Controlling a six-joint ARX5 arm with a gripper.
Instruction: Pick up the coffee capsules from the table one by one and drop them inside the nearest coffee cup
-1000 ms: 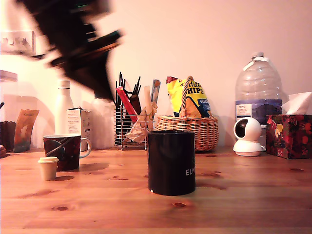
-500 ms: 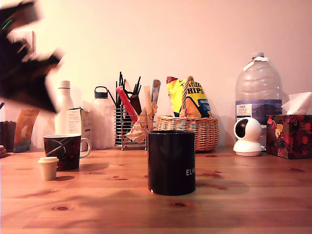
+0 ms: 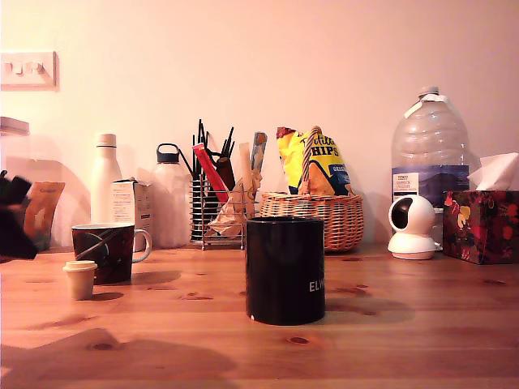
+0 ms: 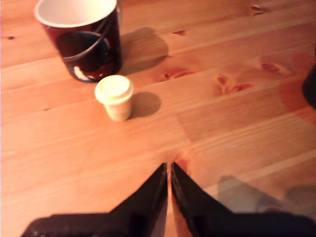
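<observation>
Pincer (image 4: 169,170), pressed together, shows clearly in wrist view, near cream capsule (image 4: 114,97).

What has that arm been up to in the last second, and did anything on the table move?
The arm swept from high up toward the exterior view's left and down; its pincer, shut and empty, now hangs over bare table. The cream capsule and both mugs stayed put.

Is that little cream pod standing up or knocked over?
Standing up. The cream capsule sits on its narrow base beside the dark mug, flat rimmed top up, in both views.
</observation>
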